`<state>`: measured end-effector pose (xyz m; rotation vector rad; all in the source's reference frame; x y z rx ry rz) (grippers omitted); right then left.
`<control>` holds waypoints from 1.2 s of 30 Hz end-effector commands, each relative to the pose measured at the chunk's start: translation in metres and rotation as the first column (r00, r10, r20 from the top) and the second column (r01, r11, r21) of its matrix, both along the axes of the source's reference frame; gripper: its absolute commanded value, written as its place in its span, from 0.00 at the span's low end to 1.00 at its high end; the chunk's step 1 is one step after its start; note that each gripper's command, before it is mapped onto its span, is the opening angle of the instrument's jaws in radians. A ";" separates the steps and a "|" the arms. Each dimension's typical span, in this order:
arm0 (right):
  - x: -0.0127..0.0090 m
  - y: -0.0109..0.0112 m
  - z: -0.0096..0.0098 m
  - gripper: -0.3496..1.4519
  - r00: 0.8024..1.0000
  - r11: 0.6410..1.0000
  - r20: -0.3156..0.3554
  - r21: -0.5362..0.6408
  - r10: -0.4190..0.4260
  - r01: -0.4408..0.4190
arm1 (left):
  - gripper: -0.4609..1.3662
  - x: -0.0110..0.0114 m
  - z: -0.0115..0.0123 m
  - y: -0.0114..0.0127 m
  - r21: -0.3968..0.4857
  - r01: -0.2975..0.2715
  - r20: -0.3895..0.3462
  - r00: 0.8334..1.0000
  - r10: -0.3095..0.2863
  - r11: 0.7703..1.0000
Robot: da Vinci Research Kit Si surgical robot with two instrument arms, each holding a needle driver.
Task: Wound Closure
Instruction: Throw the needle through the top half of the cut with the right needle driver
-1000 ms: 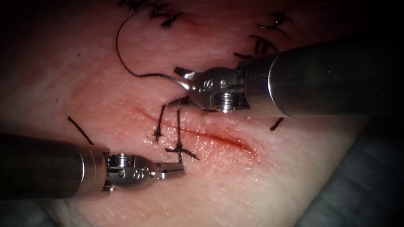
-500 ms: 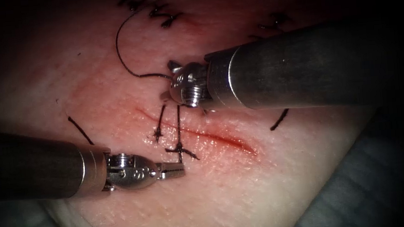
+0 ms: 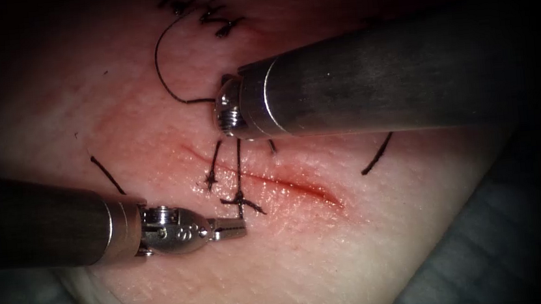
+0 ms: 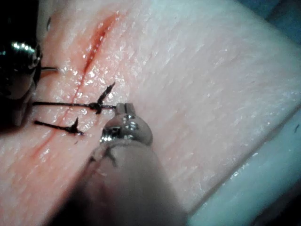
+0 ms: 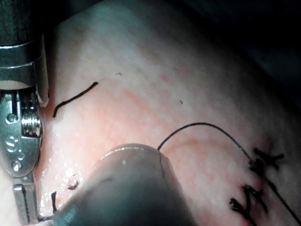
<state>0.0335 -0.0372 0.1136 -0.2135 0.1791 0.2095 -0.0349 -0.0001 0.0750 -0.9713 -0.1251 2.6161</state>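
Note:
The cut (image 3: pixel 286 186) runs across the tissue (image 3: pixel 332 264) with red fluid along it. Two tied stitches (image 3: pixel 241 201) cross its left end. My left tool (image 3: pixel 236 227) lies left of the cut, its jaws shut on the short thread tail at the nearer knot (image 4: pixel 96 107); its tip (image 4: pixel 123 109) touches that tail. My right tool's wrist (image 3: pixel 228 113) is bent down over the stitches and its shaft (image 3: pixel 368 78) hides the jaws. A long thread (image 3: pixel 159 63) curves from the top down to that wrist, and also shows as an arc (image 5: pixel 202 125).
Older knotted stitches (image 3: pixel 220 19) sit at the top of the tissue. Loose cut thread pieces lie at the left (image 3: pixel 108 175) and under the right shaft (image 3: pixel 377 156). A blue drape (image 3: pixel 488 250) borders the tissue at the lower right.
The right tool has moved left and bent its wrist down. Its jaws stood open a second ago and are now hidden under the shaft. The left tool has stayed still.

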 end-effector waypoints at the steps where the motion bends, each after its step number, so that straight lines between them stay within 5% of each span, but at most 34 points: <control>1: -0.0001 -0.0002 0.0002 0.69 1.000 1.000 0.002 0.006 -0.004 0.004 | 0.06 0.0001 0.0000 0.0000 0.002 -0.003 0.002 1.000 0.003 1.000; 5: -0.0005 -0.0007 0.0010 0.52 1.000 1.000 0.017 0.006 -0.018 0.017 | 0.06 0.0005 -0.0001 -0.0001 0.003 -0.006 0.006 1.000 0.006 1.000; 8: -0.0005 -0.0009 0.0008 0.00 0.999 0.999 0.021 0.036 -0.033 0.033 | 0.06 0.0005 0.0000 -0.0001 0.002 -0.006 0.005 1.000 0.006 1.000; 16: -0.0003 -0.0006 0.0009 0.00 0.999 0.998 0.013 0.048 -0.039 0.038 | 0.06 0.0005 -0.0001 -0.0001 0.002 -0.006 0.005 1.000 0.006 1.000; 21: -0.0006 -0.0011 -0.0001 0.00 0.991 0.995 -0.104 0.054 -0.080 0.086 | 0.06 0.0004 -0.0001 -0.0001 0.002 -0.006 0.005 1.000 0.006 1.000; 27: -0.0014 -0.0011 -0.0017 0.00 0.937 0.987 -0.317 0.020 -0.143 0.158 | 0.06 0.0001 -0.0001 -0.0001 0.002 -0.004 0.004 1.000 0.004 1.000; 29: -0.0023 -0.0009 -0.0021 0.00 0.897 0.986 -0.417 0.014 -0.145 0.166 | 0.06 0.0001 -0.0002 -0.0002 0.002 -0.004 0.004 1.000 0.004 1.000; 36: -0.0050 -0.0004 -0.0027 0.00 0.776 0.981 -0.610 -0.009 -0.159 0.193 | 0.06 0.0000 -0.0005 -0.0002 0.003 -0.004 0.004 1.000 0.004 1.000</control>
